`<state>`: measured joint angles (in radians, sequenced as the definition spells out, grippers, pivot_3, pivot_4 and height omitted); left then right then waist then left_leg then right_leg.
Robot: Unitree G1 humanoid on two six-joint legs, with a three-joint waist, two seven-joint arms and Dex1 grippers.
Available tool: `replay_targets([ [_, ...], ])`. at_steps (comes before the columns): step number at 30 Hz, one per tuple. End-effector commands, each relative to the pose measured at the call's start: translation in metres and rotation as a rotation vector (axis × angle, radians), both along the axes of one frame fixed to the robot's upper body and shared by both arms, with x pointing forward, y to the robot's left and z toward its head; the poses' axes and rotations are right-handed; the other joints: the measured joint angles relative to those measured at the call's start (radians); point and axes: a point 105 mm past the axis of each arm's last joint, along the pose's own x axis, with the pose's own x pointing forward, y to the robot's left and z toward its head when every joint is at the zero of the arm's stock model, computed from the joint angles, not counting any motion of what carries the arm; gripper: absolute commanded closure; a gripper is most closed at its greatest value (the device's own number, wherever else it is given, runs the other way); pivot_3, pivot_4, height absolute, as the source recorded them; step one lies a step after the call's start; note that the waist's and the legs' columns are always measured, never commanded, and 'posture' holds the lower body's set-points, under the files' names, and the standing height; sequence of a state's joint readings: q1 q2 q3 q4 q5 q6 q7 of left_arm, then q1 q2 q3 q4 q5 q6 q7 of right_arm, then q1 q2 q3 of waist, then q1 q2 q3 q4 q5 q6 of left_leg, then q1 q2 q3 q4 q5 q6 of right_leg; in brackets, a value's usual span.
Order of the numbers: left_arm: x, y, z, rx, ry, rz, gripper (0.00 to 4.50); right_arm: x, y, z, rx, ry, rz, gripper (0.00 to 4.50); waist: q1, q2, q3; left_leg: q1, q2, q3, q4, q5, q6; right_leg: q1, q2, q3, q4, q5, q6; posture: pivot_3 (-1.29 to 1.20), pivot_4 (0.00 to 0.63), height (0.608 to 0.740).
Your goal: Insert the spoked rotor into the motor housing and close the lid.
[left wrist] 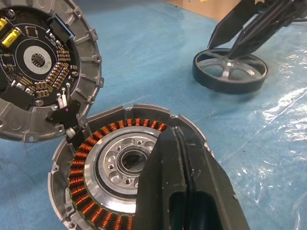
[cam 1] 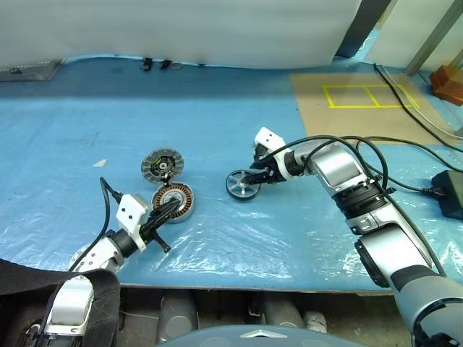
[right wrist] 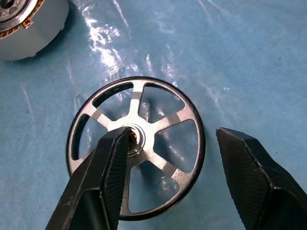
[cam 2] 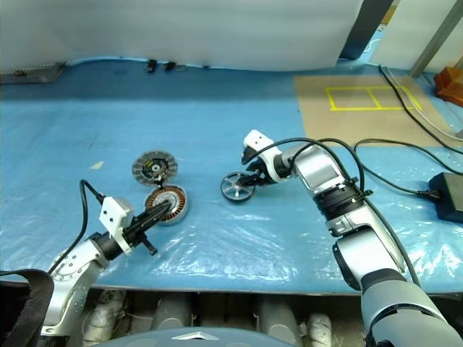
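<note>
The spoked rotor [cam 1: 241, 185] lies flat on the blue sheet, a silver wheel with a dark rim. My right gripper [right wrist: 172, 133] is open and angled down over it, with one finger [right wrist: 112, 158] at the hub and the other outside the rim. To the left lies the motor housing [cam 1: 184, 195], copper windings facing up. My left gripper [cam 1: 172, 207] is shut with nothing in it, its tip over the housing. The lid [cam 1: 162, 165] lies just behind the housing and touches it, with its dark circuit face [left wrist: 38, 62] up.
A clear plastic film covers the blue sheet [cam 1: 217, 123] and wrinkles near the front edge. Black cables [cam 1: 405, 144] and a black box [cam 1: 450, 191] lie at the right. A brown board with yellow tape [cam 1: 365, 95] sits at the back right.
</note>
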<state>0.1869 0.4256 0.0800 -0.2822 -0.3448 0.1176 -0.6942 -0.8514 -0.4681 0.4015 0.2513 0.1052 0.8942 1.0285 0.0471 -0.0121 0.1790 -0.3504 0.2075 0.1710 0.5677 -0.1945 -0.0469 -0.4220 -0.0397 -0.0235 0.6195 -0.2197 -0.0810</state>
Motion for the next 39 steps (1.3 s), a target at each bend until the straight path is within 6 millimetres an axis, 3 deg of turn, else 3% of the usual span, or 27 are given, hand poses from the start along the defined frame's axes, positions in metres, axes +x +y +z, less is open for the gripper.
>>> replay_targets([
  [1,0.0,-0.002,0.007,0.001,-0.031,-0.007,4.5,-0.008,0.008,0.006,0.024,0.014,0.034,1.54,0.0,0.0,0.0,0.0,0.0,0.0,0.0,0.0,0.0,0.0,0.0,0.0,0.0,0.0,0.0,0.0,0.15,0.74],
  [6,-0.001,-0.001,0.008,0.001,-0.032,-0.002,4.5,-0.008,0.008,0.005,0.023,0.025,0.027,1.54,0.0,0.0,0.0,0.0,0.0,0.0,0.0,0.0,0.0,0.0,0.0,0.0,0.0,0.0,0.0,0.0,0.15,0.74],
  [14,0.002,-0.001,0.01,0.003,-0.036,-0.003,4.5,0.011,-0.007,0.009,-0.093,-0.141,0.019,1.54,0.001,0.0,0.0,0.0,0.0,0.0,0.001,0.0,0.0,0.0,0.0,0.0,0.0,0.0,0.0,0.0,0.15,0.74],
  [24,0.003,0.0,0.009,0.007,-0.028,-0.012,4.5,0.0,0.006,0.024,0.026,-0.067,0.048,1.54,-0.001,0.0,0.0,0.0,0.0,0.0,0.002,0.0,0.0,0.0,0.0,0.0,0.001,0.0,0.0,0.0,0.15,0.74],
  [31,0.004,-0.001,0.008,0.007,-0.026,-0.013,4.5,-0.009,0.013,0.019,0.033,-0.033,0.065,1.54,0.0,0.0,0.0,0.0,0.0,0.0,0.002,0.0,0.0,0.0,0.0,0.0,0.001,0.0,0.0,0.0,0.15,0.74],
  [39,0.003,0.001,0.007,0.007,-0.02,-0.011,4.5,0.008,0.001,0.02,-0.064,-0.189,0.05,1.54,0.0,0.0,0.0,0.0,0.0,0.0,0.002,0.0,0.0,0.0,0.0,0.0,0.001,0.0,0.0,0.0,0.15,0.74],
])
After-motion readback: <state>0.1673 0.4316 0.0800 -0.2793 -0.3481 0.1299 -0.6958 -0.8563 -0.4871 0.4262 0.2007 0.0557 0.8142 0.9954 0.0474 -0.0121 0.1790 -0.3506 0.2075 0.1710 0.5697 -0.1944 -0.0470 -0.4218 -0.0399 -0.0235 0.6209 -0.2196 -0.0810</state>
